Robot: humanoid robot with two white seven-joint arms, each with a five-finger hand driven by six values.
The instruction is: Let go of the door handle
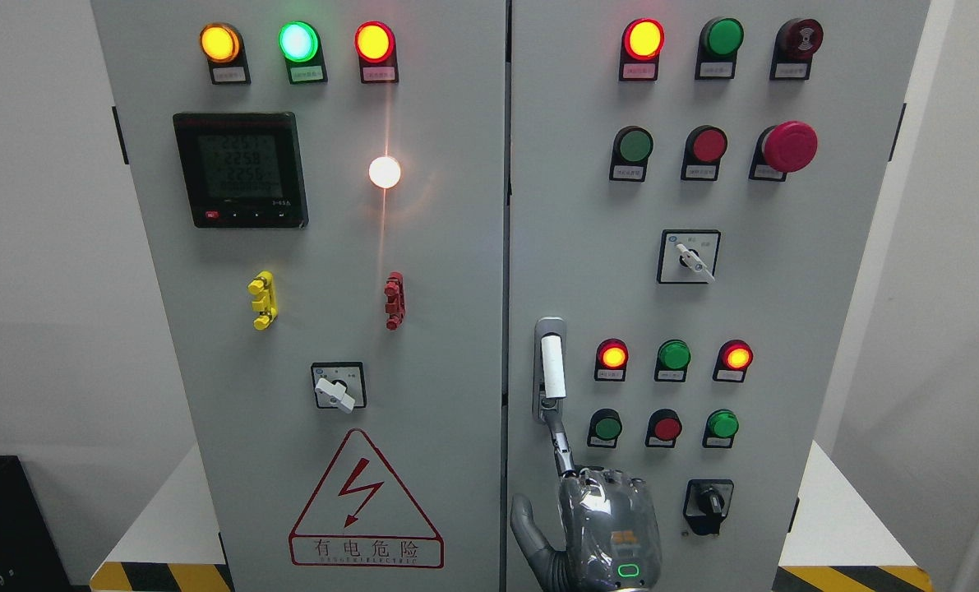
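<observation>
Your right hand [608, 526] comes up from the bottom edge, its back towards you, in front of the right door [785, 312] of the grey cabinet. It is not clamped on anything. The index finger [561, 444] is stretched straight up and slightly left, the thumb [526, 526] stands out to the left side, and you cannot see the other fingers past the knuckles.

The door handle [552, 366] sits straight above the hand, at the end of that index finger. It is a white upright lever in a grey recessed plate, close to the seam between the two doors. The fingertip reaches the lower end of the plate, just under the white lever. Whether it actually touches there you cannot tell. No finger wraps the lever.

Up and to the right of the hand is a row of three round buttons: green [607, 427], red [667, 427] and green [722, 424]. Above these, level with the handle, are three more lamps, the outer two glowing red-orange [612, 355] [736, 355] and the middle one green [673, 355]. Just to the right of the hand is a black rotary switch [708, 501].

To the left of the hand, across the seam on the left door [234, 395], is a red triangular warning sign [366, 501] with a lightning bolt. Up and to the left of the hand, above the sign, is a white-knobbed selector [338, 386].
</observation>
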